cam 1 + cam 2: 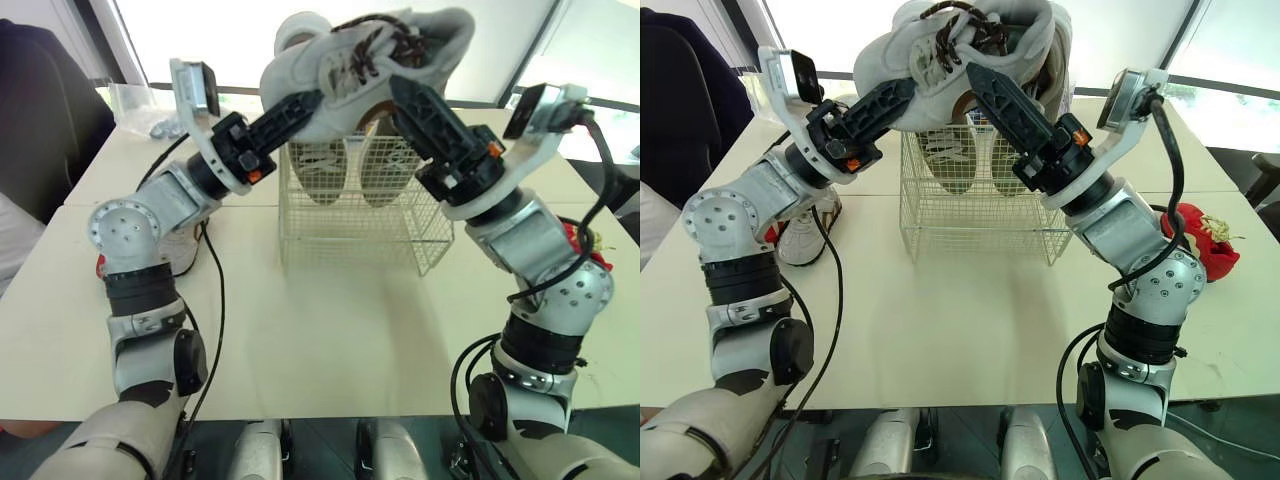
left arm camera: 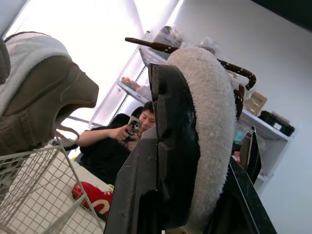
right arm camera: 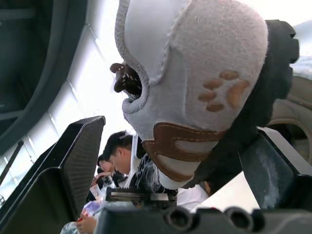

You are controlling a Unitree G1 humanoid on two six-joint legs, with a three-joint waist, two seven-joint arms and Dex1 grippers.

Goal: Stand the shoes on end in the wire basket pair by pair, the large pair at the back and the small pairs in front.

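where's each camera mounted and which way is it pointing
Head eyes: look forward and down at the white wire basket; left arm and right arm show.
Left wrist: looks along the left claw clamping the grey suede sneaker.
Right wrist: looks along the right claw at the sneaker's heel.
All share the sneaker.

A: Where are the head cameras looking from?
B: Both eyes are looking forward and down over the table (image 1: 330, 340), side by side. They are sharing the wire basket (image 1: 350, 235) at the far middle and the white shoe (image 1: 440, 45) raised above it.
A: And the wrists?
B: Both are sitting very near that shoe. The left one is facing right, past the basket's rim, toward a seated person (image 2: 122, 144). The right one is facing left and upward, toward another person (image 3: 117, 153).
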